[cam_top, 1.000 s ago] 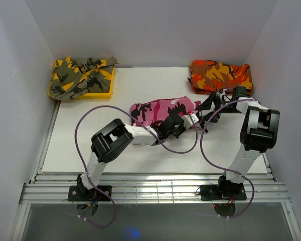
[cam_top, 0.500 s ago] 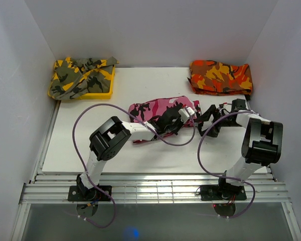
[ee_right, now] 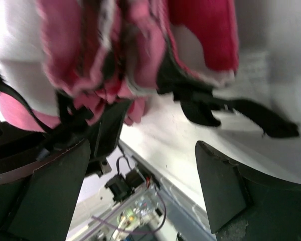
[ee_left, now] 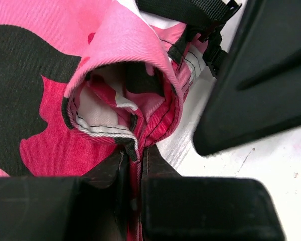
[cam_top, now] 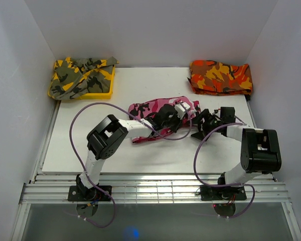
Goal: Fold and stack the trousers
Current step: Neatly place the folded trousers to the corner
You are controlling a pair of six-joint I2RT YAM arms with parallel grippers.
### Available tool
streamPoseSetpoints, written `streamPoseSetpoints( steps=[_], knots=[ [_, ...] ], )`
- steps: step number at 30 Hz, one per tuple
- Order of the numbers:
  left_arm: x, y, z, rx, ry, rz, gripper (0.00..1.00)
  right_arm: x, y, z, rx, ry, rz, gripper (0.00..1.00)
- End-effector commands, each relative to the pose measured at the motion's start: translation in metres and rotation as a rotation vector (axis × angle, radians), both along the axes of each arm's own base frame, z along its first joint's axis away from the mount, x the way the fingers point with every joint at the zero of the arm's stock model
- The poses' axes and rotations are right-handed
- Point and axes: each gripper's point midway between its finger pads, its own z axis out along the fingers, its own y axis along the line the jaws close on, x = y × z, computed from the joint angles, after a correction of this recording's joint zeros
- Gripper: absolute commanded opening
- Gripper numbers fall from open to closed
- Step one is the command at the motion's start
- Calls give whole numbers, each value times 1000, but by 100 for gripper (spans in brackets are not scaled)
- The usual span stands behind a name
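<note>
The pink, white and black camouflage trousers (cam_top: 153,108) lie bunched in the middle of the table. My left gripper (cam_top: 185,111) is at their right end. In the left wrist view its jaws (ee_left: 136,155) stand almost together, with a pink hem of the trousers (ee_left: 50,90) pinched between them, and a fold of cloth rises just ahead. My right gripper (cam_top: 198,123) is just right of that end, open. Its fingers (ee_right: 60,191) stand wide apart below the hanging cloth (ee_right: 90,60) and a black strap (ee_right: 241,113), with nothing between them.
An orange-red camouflage garment (cam_top: 220,76) lies folded at the back right. A yellow-olive camouflage garment (cam_top: 80,74) fills a yellow tray (cam_top: 104,93) at the back left. Purple cables (cam_top: 85,113) loop beside both arms. White walls close in three sides.
My left gripper has barely moved, pinching the trousers' edge. The right gripper has swung left and nearer, close to the trousers' right end.
</note>
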Motion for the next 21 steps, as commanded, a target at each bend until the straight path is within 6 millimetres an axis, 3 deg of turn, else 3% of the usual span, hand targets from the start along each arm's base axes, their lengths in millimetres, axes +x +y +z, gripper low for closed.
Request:
streamPoseSetpoints(
  steps=[1,8,21],
  knots=[
    [1,-5,59,-124,4,-11,0,47,-9,19,-32,-201,-137,90],
    [-8,-3,52,-135,67,-47,0,63,-12,38,2,-374,-205,90],
    [-13,-2,27,-56,44,-100,0,80,-11,53,63,-378,-255,90]
  ],
)
